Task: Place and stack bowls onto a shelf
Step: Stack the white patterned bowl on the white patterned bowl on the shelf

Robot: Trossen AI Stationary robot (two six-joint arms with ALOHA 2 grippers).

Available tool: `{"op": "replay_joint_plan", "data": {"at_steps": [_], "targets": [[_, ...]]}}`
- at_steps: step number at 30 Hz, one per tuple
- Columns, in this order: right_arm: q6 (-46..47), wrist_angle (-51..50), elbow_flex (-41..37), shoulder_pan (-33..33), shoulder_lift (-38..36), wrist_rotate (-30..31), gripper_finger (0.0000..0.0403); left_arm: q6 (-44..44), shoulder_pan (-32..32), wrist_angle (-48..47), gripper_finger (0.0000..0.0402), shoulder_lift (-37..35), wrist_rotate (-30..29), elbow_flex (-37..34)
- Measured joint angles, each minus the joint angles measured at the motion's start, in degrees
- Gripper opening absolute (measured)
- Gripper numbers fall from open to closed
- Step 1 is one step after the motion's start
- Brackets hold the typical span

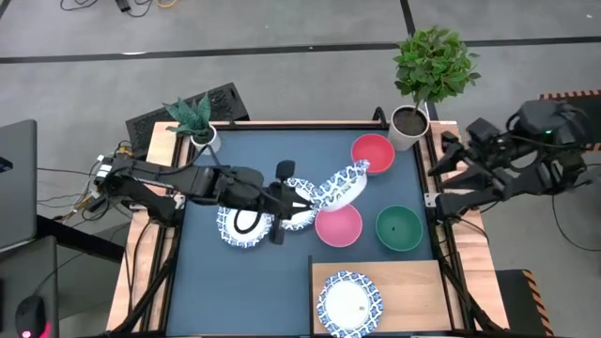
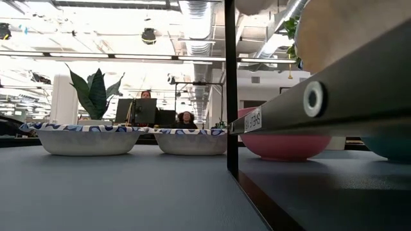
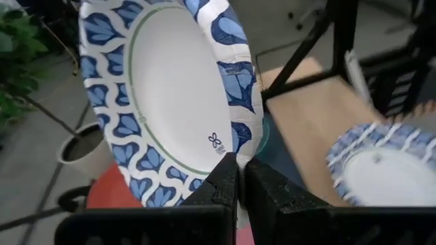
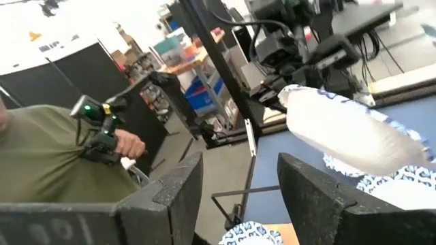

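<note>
Gripping tilted white bowl (image 1: 343,184), blue leaf-patterned rim: left pincer (image 1: 302,195), clamped.

Two potted plants (image 1: 431,80), laptop (image 1: 17,183)

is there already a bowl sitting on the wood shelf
Yes, in the high view one blue-rimmed white bowl sits on the light wood shelf at the table's near edge.

i see four round white paper bowls with blue leaf-patterned rims (image 1: 343,184), plus plain red (image 1: 372,153), pink (image 1: 338,226) and green bowls (image 1: 399,228).
</note>
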Motion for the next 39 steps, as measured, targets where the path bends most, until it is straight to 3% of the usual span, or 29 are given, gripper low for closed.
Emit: {"op": "replay_joint_plan", "data": {"at_steps": [3, 9, 12, 23, 28, 34, 39], "targets": [[-2.8, 0.0, 0.0, 0.0, -2.4, 0.0, 0.0214, -5.2, -0.9, 1.4, 0.0002, 0.0, 2.0, 0.0], [-10.8, -0.1, 0.1, -0.1, -5.0, 3.4, 0.0214, -12.9, -1.2, 4.4, 0.0002, 0.0, 18.3, 0.0], [-14.4, -1.9, 0.0, -0.1, -4.1, 3.7, 0.0214, -16.7, -1.0, 6.0, 0.0002, 0.0, 22.5, 0.0], [-19.5, -3.7, 0.0, 0.0, 7.3, -0.4, 0.0218, -16.3, -1.3, 5.9, 0.0002, 0.0, 22.7, 0.0], [-22.1, -3.4, 0.0, 0.0, 11.6, -5.8, 0.0248, -16.3, -1.3, 5.9, 0.0002, 0.0, 22.7, 0.0], [-24.9, -3.1, 0.0, 0.0, 15.8, -6.4, 0.0289, -15.8, -1.3, 5.6, 0.0002, 0.0, 22.7, 0.0], [-27.1, 0.2, 0.0, 0.0, 18.6, -9.2, 0.0299, -15.6, -1.3, 5.5, 0.0002, 0.0, 22.6, 0.0]]}}
